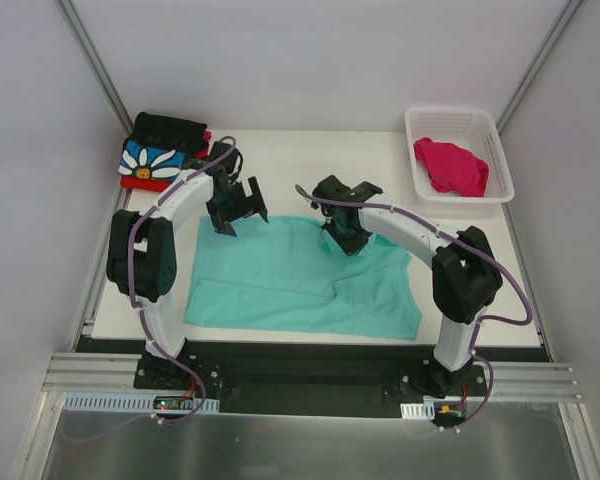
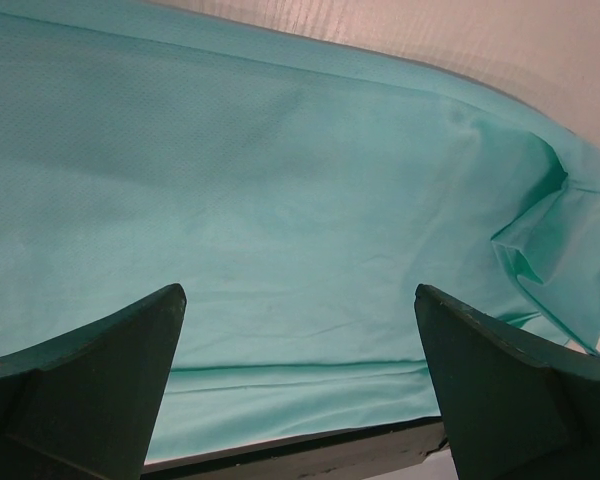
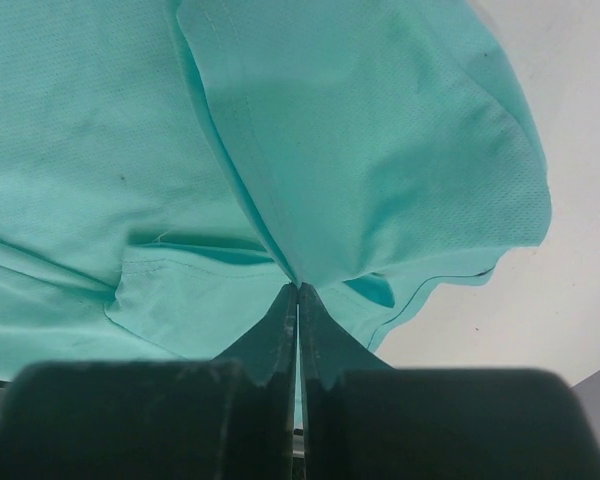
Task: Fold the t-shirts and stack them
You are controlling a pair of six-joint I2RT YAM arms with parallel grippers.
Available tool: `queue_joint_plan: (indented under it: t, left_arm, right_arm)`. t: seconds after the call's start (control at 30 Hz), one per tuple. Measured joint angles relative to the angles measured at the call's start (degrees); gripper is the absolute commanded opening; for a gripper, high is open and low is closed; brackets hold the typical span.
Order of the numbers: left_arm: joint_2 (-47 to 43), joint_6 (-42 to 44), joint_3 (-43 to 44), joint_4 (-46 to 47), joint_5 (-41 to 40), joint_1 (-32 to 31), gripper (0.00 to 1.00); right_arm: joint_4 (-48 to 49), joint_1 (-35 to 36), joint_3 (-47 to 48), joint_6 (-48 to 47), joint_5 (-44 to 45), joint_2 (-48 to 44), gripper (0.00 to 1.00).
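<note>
The mint-teal t-shirt (image 1: 280,290) lies spread on the white worktop (image 1: 290,160). The right end effector (image 3: 298,287) is clamped on a raised fold near the shirt's far right edge. The left end effector (image 2: 298,295) hangs with its fingers wide apart over the far left part. The black daisy t-shirt (image 1: 160,150) sits folded on the red t-shirt (image 1: 145,184) at the far left corner, and the magenta t-shirt (image 1: 450,166) lies crumpled in the white basket (image 1: 450,112)

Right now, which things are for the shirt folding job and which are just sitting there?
For the job:
teal t-shirt, pinched by the shut right gripper
pink t-shirt in the white basket
daisy t-shirt folded on the red t-shirt

Just sitting there:
white basket
table
</note>
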Motion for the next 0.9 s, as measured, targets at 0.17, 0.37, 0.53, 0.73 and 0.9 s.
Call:
queue_joint_plan:
  t: [0.17,0.37,0.53,0.73,0.9]
  left_arm:
    - [1.6,0.0,0.4,0.0,0.7,0.5,0.99]
    - [6.3,0.0,3.0,0.0,4.7,5.6,0.99]
    - [10.7,1.2,11.7,-4.7,1.1,11.2,0.98]
    - [11.8,2.7,19.1,-7.5,-9.4,14.6,0.86]
    - [12.3,3.4,19.3,-10.3,-14.9,14.8,0.82]
  right_arm:
    - [0.0,0.0,-0.4,-0.1,0.0,0.0,0.01]
    - [0.0,0.0,-0.5,-0.2,0.0,0.0,0.01]
    - [0.1,0.0,-0.7,-0.4,-0.1,-0.1,0.01]
    - [0.1,0.0,-1.6,-0.7,-1.0,-0.3,0.01]
    - [0.5,0.0,-1.8,-1.0,-1.5,-0.3,0.01]
